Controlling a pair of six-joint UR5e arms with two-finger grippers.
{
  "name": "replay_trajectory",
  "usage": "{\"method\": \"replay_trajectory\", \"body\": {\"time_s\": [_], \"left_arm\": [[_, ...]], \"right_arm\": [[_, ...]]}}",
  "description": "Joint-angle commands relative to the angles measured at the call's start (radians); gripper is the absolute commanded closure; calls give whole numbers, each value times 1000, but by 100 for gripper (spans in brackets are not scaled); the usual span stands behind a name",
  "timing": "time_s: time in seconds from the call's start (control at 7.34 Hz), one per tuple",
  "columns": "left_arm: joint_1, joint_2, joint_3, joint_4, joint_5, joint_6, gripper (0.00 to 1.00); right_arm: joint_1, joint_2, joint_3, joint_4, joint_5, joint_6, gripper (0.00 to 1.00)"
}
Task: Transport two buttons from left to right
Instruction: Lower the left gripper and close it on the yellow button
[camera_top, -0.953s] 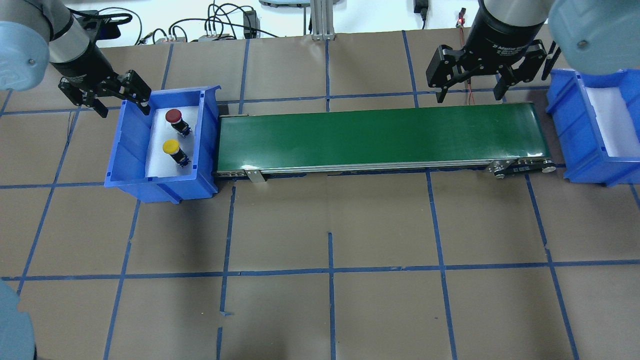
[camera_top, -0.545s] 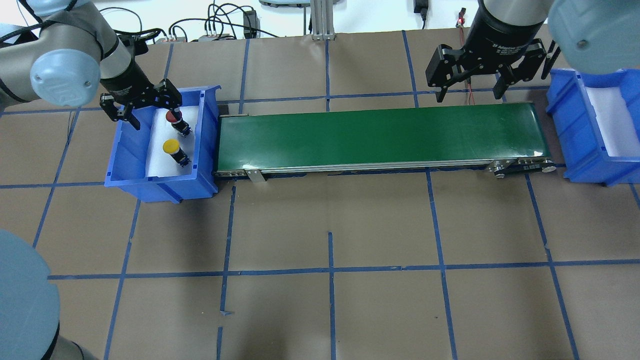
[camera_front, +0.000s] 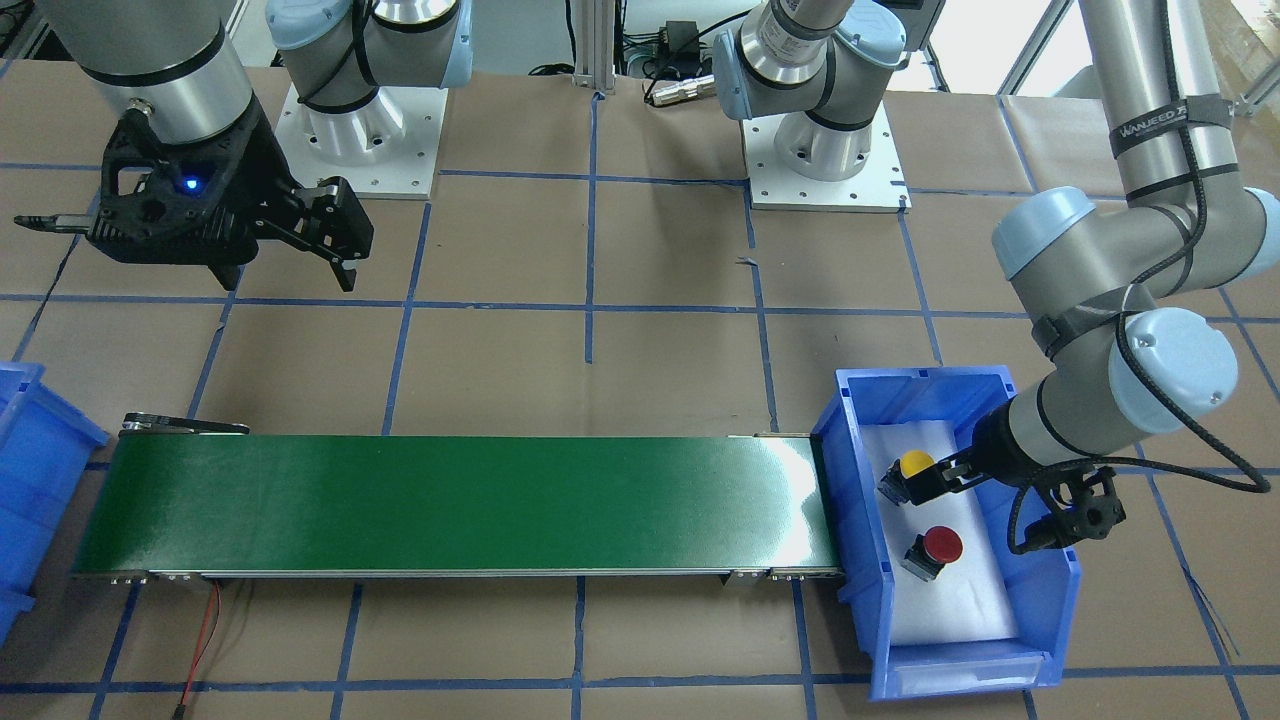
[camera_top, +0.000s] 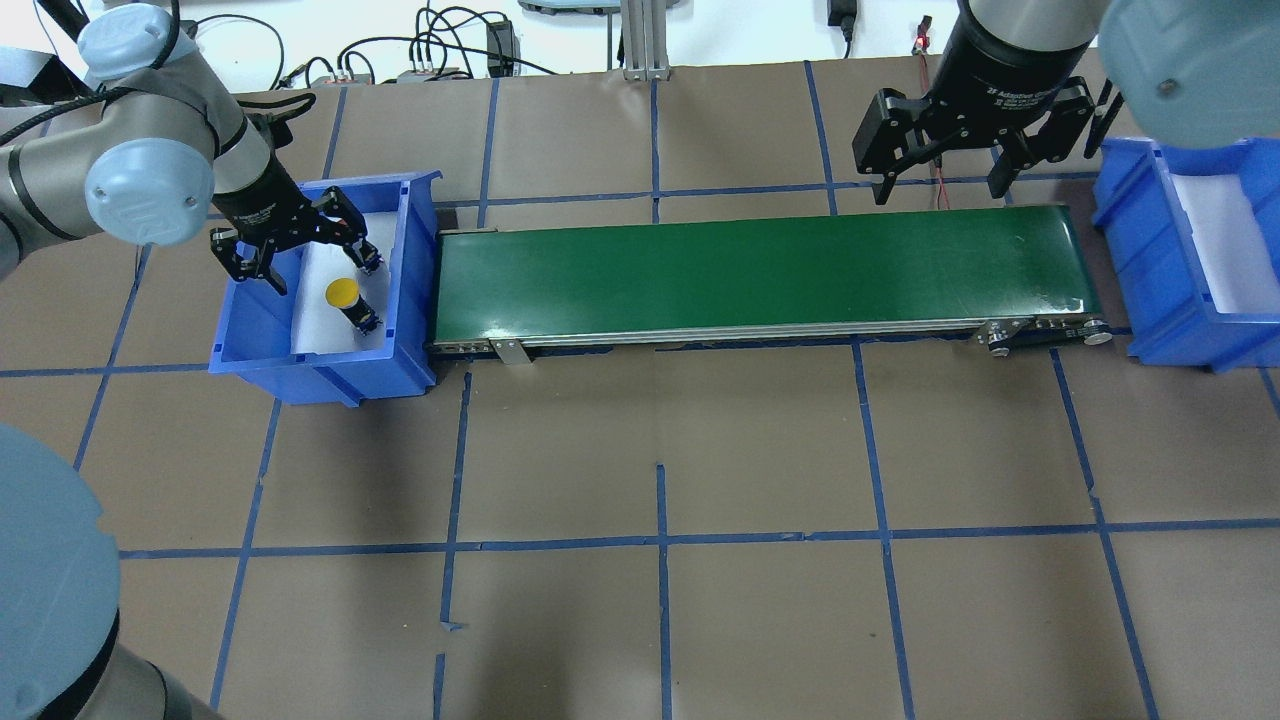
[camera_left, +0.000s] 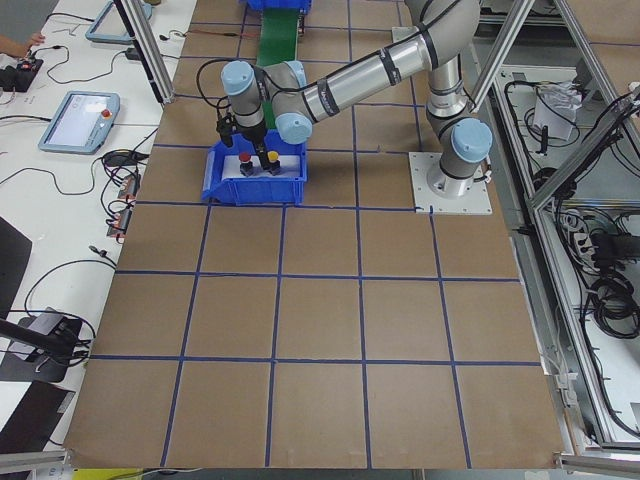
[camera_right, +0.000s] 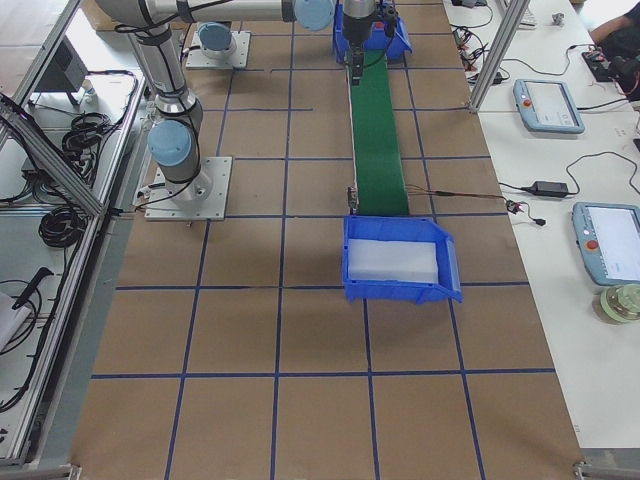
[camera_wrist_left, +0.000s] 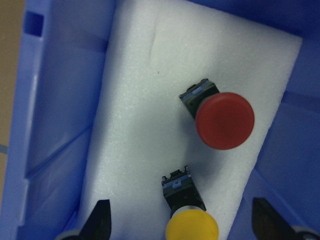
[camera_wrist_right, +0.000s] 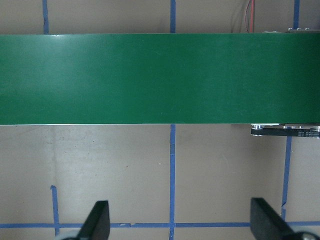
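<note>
Two buttons lie on white foam in the left blue bin (camera_top: 262, 330). The yellow button (camera_top: 343, 293) also shows in the front view (camera_front: 916, 464) and in the left wrist view (camera_wrist_left: 192, 230). The red button (camera_front: 941, 545) lies beside it (camera_wrist_left: 225, 120); in the overhead view my left gripper hides its cap. My left gripper (camera_top: 300, 250) is open and empty, low over the bin above both buttons (camera_wrist_left: 182, 225). My right gripper (camera_top: 940, 190) is open and empty above the far edge of the belt's right end (camera_wrist_right: 182, 225).
A green conveyor belt (camera_top: 760, 270) runs from the left bin toward a second blue bin (camera_top: 1150, 260) with white foam at the right. The bin walls stand close around my left gripper. Cables lie along the table's far edge.
My left arm has swung from outside the bin's back left corner to over the bin and come down over the red button. The right arm has not moved.
</note>
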Motion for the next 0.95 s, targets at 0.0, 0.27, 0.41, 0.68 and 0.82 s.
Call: {"method": "replay_trajectory", "body": {"time_s": [0.0,0.27,0.41,0.68,0.82], "left_arm": [[-7,1,-15,7,-1,-8,0],[-5,-6,-39,11,-50,-17,0],[-5,-9,-37,28,-62,-20,3],[4,-20,-37,31,-55,-16,29],[4,-17,-39,24,-55,-16,44]], "right_arm": [[-3,0,0,0,1,-4,0],[-4,2,1,0,1,-9,0],[-4,2,0,0,1,-10,0],[-4,0,0,0,1,-10,0],[-4,0,0,0,1,-10,0]]}}
